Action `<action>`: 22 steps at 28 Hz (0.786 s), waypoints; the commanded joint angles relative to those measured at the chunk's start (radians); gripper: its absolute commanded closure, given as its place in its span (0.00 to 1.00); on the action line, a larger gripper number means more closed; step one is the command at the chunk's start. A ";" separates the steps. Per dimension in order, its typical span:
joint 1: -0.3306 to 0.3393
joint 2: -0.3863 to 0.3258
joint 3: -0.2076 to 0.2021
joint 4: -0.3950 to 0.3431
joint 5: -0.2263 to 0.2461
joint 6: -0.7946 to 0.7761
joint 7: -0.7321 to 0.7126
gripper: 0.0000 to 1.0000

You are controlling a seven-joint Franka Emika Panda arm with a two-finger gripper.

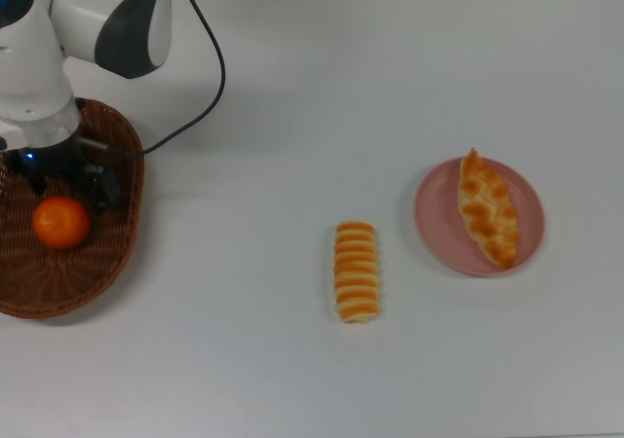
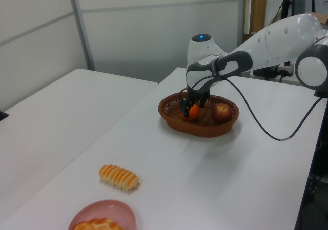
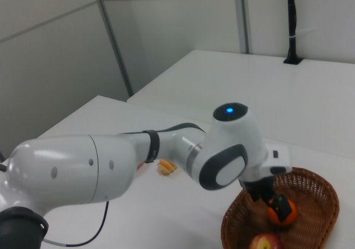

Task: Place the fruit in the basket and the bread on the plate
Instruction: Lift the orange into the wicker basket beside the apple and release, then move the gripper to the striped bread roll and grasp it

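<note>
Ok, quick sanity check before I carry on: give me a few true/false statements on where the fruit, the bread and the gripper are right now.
1. The orange lies in the basket. True.
2. The apple is on the table beside the basket. False: it sits inside the basket.
3. The ridged roll is on the plate. False: it lies on the table, apart from the plate.
4. The braided pastry rests on the plate. True.
5. The gripper is over the plate. False: it is at the basket, by the orange.

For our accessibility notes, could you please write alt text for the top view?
A robot gripper hovers above an orange lying in a wicker basket. A ridged roll lies on the white table, beside a pastry on a pink plate.
</note>
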 commanded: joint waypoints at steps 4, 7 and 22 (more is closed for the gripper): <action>0.130 -0.076 0.024 -0.014 0.041 -0.043 0.065 0.00; 0.206 -0.073 0.024 0.002 0.052 -0.044 0.096 0.00; 0.520 0.002 0.024 0.035 0.044 0.022 0.230 0.00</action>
